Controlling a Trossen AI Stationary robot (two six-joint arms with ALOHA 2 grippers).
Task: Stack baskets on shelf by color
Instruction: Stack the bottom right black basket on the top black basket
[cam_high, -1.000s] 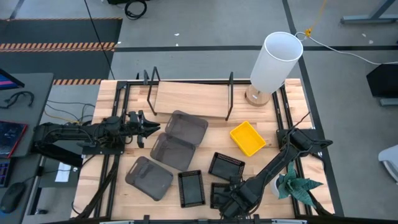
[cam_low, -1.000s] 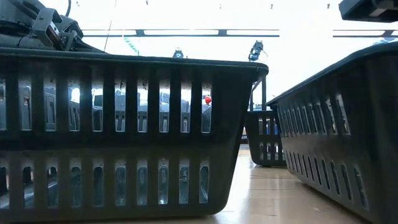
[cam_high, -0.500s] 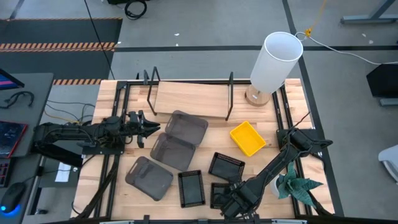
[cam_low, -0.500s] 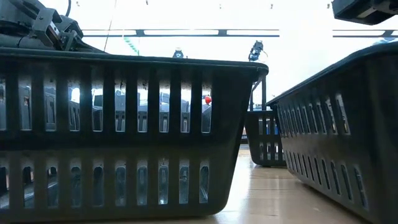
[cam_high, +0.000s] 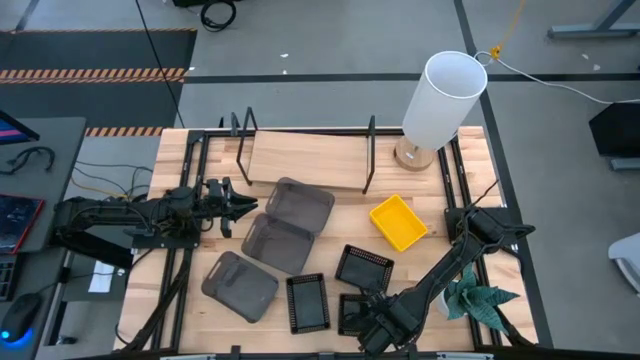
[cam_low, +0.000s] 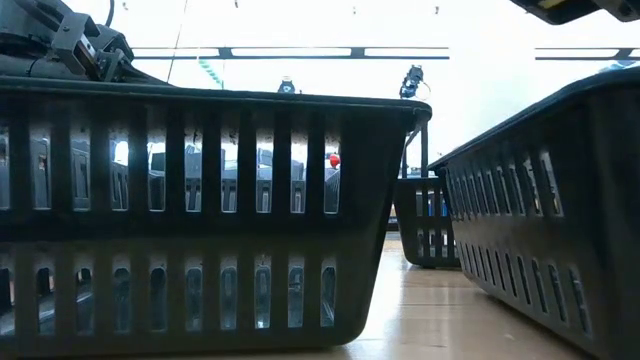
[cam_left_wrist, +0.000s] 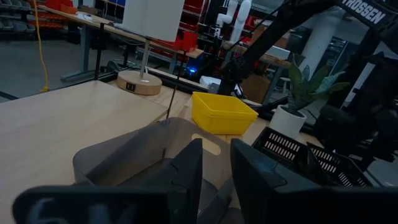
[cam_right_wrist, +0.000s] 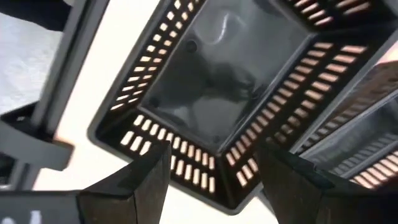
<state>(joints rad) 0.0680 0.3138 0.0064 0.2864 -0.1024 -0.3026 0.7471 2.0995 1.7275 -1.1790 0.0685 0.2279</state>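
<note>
The slatted wooden tabletop (cam_high: 180, 300) is carrying everything, and the low light-wood shelf with black wire uprights (cam_high: 305, 160) is sitting bare at its far side, beside a tall white cylinder (cam_high: 443, 98).

Three grey rounded-corner plastic baskets (cam_high: 279, 243) are lying in a loose diagonal in front of the shelf, the far two touching, the front one apart. Three black mesh-sided baskets (cam_high: 307, 302) are clustered near the front edge, and only one bright yellow basket (cam_high: 398, 222) is showing, to the right of the shelf.

The right gripper (cam_right_wrist: 211, 180) is hovering directly above the front-most black basket (cam_right_wrist: 230, 93), its fingers spread wide and holding nothing.

The left gripper (cam_high: 240, 208) is waiting just beside the grey baskets, fingers a narrow gap apart, empty.

The likely trouble: the black baskets are lying close together, so a descending finger may be landing on a neighbouring rim, pushing the basket toward the table edge, or catching in the mesh slots instead of closing on one wall.
</note>
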